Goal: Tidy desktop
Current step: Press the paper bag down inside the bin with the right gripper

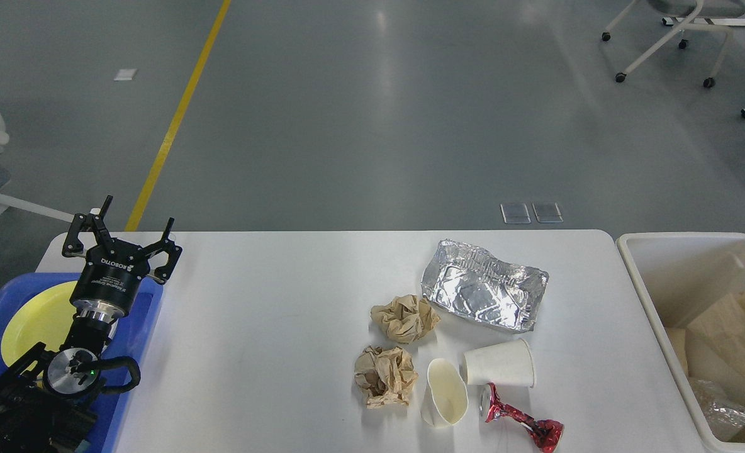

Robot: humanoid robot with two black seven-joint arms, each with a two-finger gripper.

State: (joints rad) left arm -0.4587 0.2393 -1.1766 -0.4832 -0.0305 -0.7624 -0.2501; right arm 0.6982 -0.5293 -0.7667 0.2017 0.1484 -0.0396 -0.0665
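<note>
Besides a bit of the right gripper at the right edge, only the left arm (64, 371) shows, black throughout and built of rounded segments; its thickest housings sit lowest, nearest the blue tray (134, 327), dark and hard to tell apart; above them a round silver joint cap carries a small green light, and a black cable loops out from that cap toward the tray's inner wall; higher, a ribbed bright-metal collar joins a black cylindrical wrist printed with white "ROBOTIQ" lettering and smaller white text; the left gripper (134, 228) beyond the tray's far edge is black, with two linkage-style fingers (99, 220) of slim pinned bars.
</note>
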